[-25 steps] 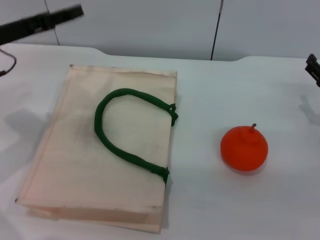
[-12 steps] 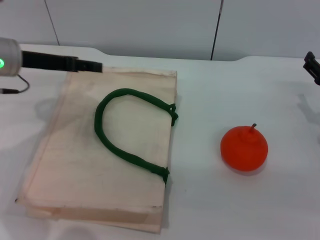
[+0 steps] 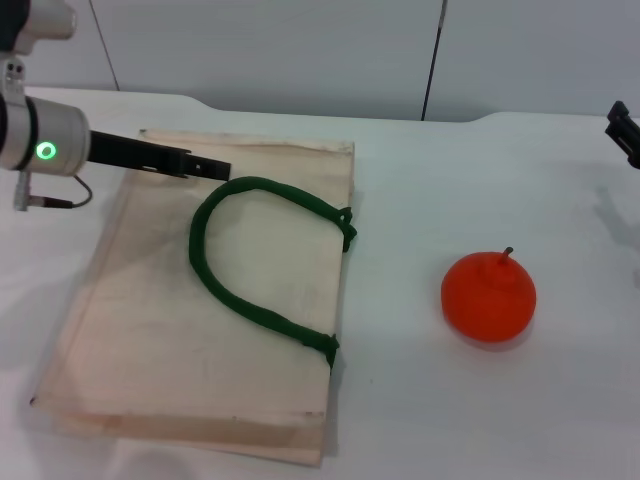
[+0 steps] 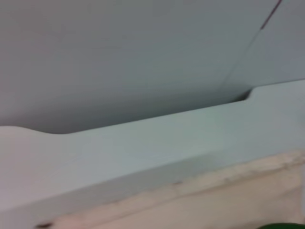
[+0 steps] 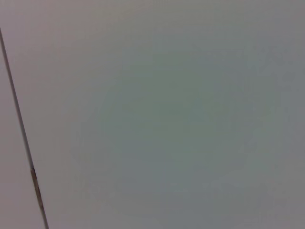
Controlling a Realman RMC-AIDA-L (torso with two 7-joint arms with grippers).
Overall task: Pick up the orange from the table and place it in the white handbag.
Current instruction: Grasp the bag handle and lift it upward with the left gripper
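One white handbag (image 3: 200, 300) lies flat on the table (image 3: 480, 400), its near edge toward the robot, and a single dark green handle (image 3: 250, 255) loops across its upper face. One orange (image 3: 488, 296) sits upright on the bare tabletop, stem up, well apart from the bag on the right. Farther back, the left gripper (image 3: 205, 167) reaches in over the bag's far left corner, its slim dark fingers seemingly pressed together and empty. The right gripper (image 3: 624, 132) barely shows at the far right edge; whether it is open I cannot tell.
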